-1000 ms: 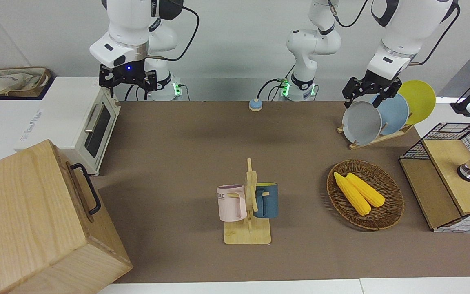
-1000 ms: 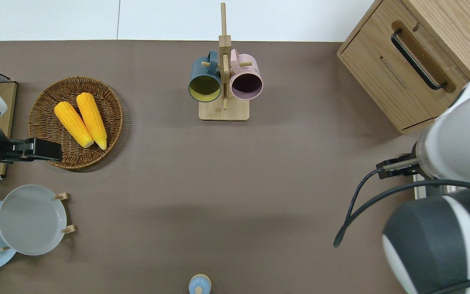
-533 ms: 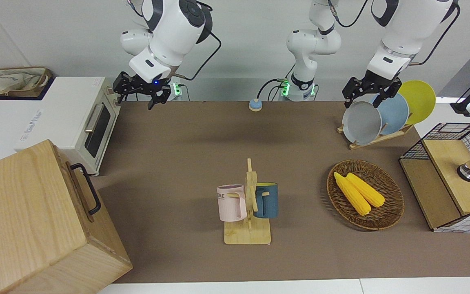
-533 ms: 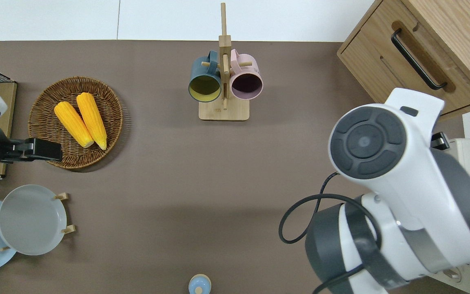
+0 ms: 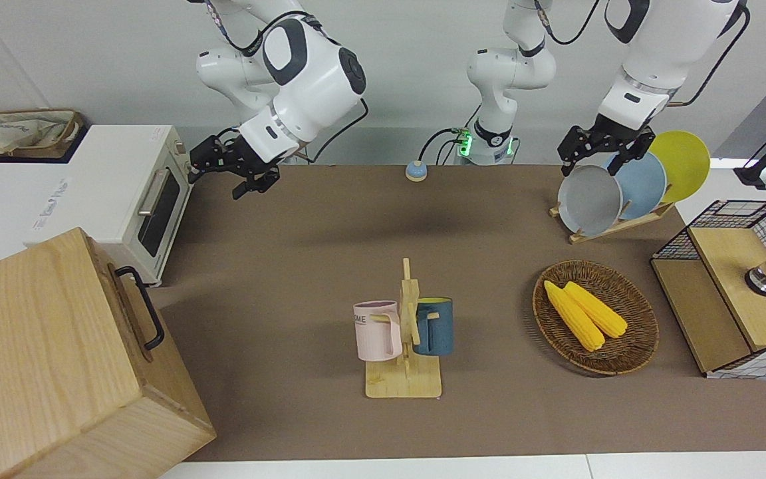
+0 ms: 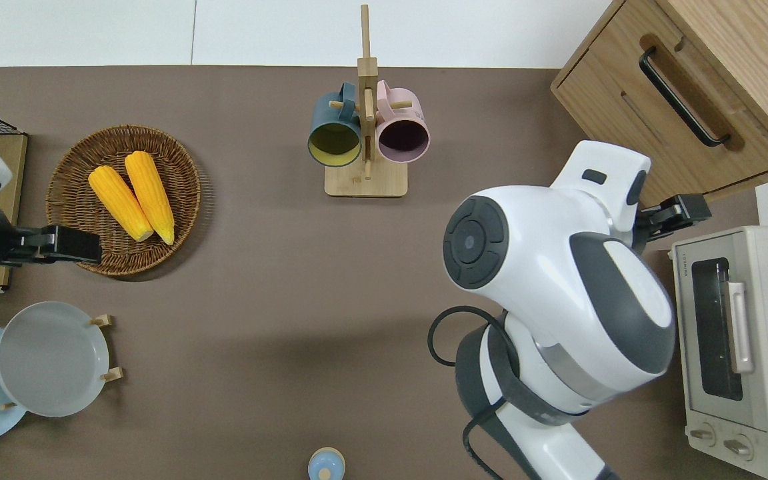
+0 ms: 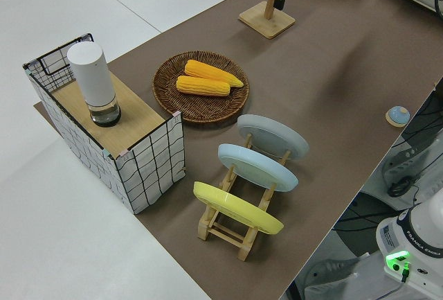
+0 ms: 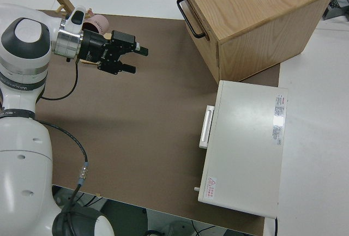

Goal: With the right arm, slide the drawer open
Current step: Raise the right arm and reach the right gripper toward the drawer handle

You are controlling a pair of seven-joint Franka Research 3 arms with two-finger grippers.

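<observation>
The drawer [image 6: 664, 130] is a pale-wood front with a black bar handle [image 6: 681, 97], set flush in the big wood box [image 5: 44, 359] at the right arm's end of the table. The handle [image 8: 191, 17] also shows in the right side view. My right gripper [image 8: 135, 59] hangs open with nothing between its fingers. It is up in the air over the brown mat, between the toaster oven and the box corner nearest the robots, and points toward the box. Most of the right gripper [image 6: 687, 212] is hidden under its own arm in the overhead view. The left arm is parked, its gripper [image 5: 594, 159] open.
A white toaster oven [image 6: 731, 347] stands beside the wood box, nearer to the robots. A mug rack [image 5: 404, 346] holds a pink and a blue mug mid-table. A basket of corn [image 5: 594, 316], a plate rack [image 5: 622, 186] and a wire-grid box [image 5: 735, 293] sit toward the left arm's end.
The right arm has swung from above the toaster oven out over the mat and farther from the robots. Its gripper now points toward the wood box. The left arm has not moved.
</observation>
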